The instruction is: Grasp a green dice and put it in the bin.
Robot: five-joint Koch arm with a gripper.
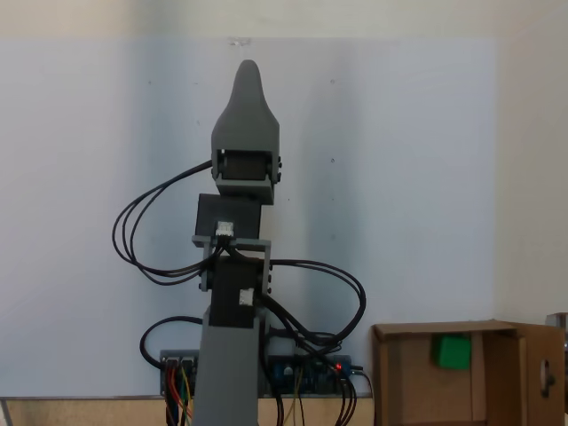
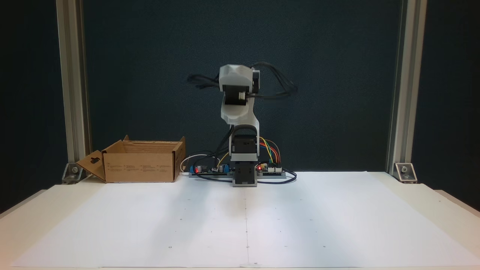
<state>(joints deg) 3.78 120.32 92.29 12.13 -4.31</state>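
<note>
Green dice (image 1: 452,351) sits inside the bin (image 2: 139,170), so the drop looks done. Arm (image 2: 240,112) is reaching forward from its base over the table, away from the bin, prob. a rest pose w/ nothing left to carry. Gripper (image 1: 248,75) points along the table (image 2: 300,225); only one tip shows, so can't tell if apart or together.

Print on bin (image 2: 139,167) illegible.
</note>
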